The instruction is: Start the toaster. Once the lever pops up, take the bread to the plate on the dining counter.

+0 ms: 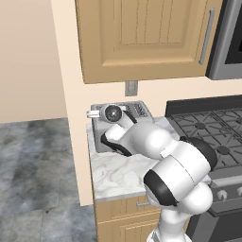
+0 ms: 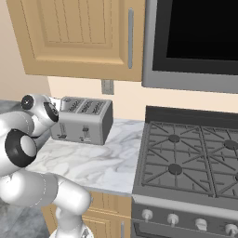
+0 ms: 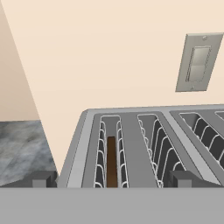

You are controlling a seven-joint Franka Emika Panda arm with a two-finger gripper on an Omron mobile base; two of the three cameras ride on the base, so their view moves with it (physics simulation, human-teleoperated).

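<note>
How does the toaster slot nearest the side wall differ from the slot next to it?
The outer slot of the toaster holds a dark brown bread slice standing on edge; the next slot shows bare wire guides with no bread seen. The outer slot appears about as wide as the next in the hand view. Both have white wire guides.

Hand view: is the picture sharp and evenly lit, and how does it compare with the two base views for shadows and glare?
Hand view: sharp, flat light, no glare; the bread sits dark in the toaster slot. Left base view: slightly soft, no strong shadows, the arm blocks much of the toaster. Right base view: clear, even light, faint shading under the wall cabinet.
</note>
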